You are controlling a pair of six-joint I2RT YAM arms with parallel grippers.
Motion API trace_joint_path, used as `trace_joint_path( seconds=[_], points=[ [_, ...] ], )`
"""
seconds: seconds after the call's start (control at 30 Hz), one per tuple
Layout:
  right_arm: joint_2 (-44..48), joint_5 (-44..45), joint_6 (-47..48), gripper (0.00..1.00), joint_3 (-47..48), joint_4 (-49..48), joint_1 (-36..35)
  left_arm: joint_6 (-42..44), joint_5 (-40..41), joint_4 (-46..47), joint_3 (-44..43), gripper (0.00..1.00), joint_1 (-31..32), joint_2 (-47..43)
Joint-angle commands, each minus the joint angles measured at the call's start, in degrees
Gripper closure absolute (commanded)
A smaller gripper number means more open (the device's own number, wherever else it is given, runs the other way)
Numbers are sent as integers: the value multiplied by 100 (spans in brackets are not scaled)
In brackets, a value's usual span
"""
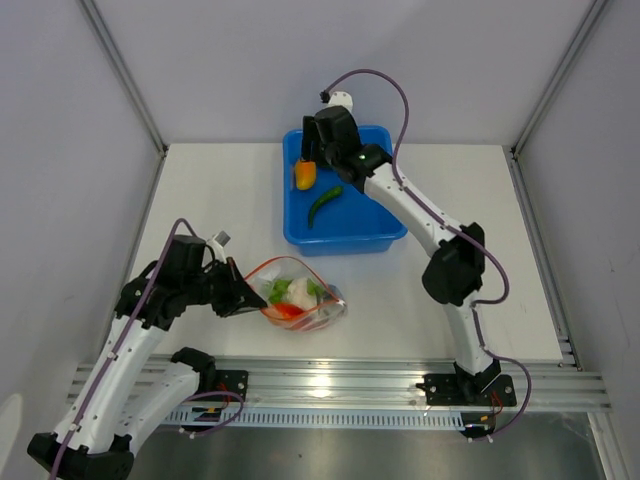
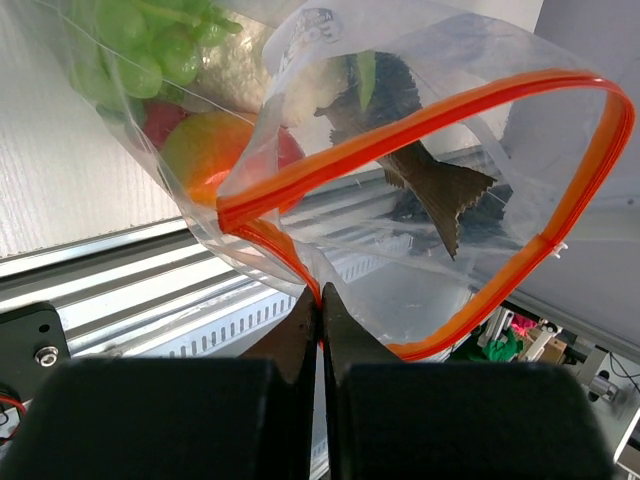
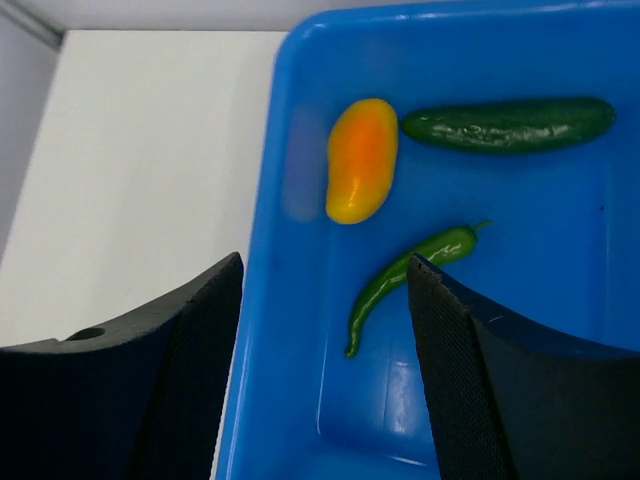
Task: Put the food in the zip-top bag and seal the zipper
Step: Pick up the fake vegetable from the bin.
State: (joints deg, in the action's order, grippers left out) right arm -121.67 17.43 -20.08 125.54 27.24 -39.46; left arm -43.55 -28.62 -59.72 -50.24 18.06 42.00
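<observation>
2 hands: left hand (image 2: 320, 300) clamped tight on the zipper (image 2: 400, 125), zip-top bag (image 1: 295, 300) seemingly resting on the desk (image 1: 220, 200); right hand (image 3: 325, 262) wide apart, empty, above orange-yellow pepper (image 3: 362, 160) and green chili (image 3: 400, 285) in blue tub (image 3: 560, 250).

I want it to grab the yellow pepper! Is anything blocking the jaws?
No, nothing visible does. The right gripper hangs open over the blue tub, and the orange-yellow pepper lies bare, apart from the green chili beside it.

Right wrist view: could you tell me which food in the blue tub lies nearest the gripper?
The curved green chili, between the fingers of the open right gripper; the orange-yellow pepper and straight green vegetable lie farther off.
</observation>
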Motion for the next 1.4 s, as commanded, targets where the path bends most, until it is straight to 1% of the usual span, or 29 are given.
trace_joint_path(
  seconds=[0.0,0.03,0.2,0.3,0.43,0.53,0.77,0.97,1.07,1.13,1.37],
  points=[
    [-645,621,-777,32,1006,799,87,180,-12,57,93,99,-31,-174],
    [-743,647,-900,32,1156,870,97,171,-12,83,154,99,-31,-201],
    [-1087,700,-1524,33,982,844,193,206,-143,241,321,99,-31,-297],
    [-1438,727,-1901,34,1069,1133,246,207,-275,443,409,99,-31,-447],
    [-1763,542,-2385,35,1017,1388,334,224,-372,541,506,100,-31,-552],
    [-2001,446,-2623,35,999,1354,387,303,-425,558,524,99,-31,-552],
    [-2458,401,-2765,35,1139,1108,501,373,-574,716,603,99,-31,-605],
    [-2880,77,-2809,35,1412,967,606,470,-601,848,638,99,-40,-614],
    [-3099,59,-2835,38,1692,1186,615,514,-601,866,664,100,-40,-553],
    [-3126,24,-2844,43,1685,1265,615,523,-618,936,691,99,-40,-509],
    [-2960,-20,-2844,70,1448,1249,641,549,-636,980,673,100,-31,-368]
  ],
)
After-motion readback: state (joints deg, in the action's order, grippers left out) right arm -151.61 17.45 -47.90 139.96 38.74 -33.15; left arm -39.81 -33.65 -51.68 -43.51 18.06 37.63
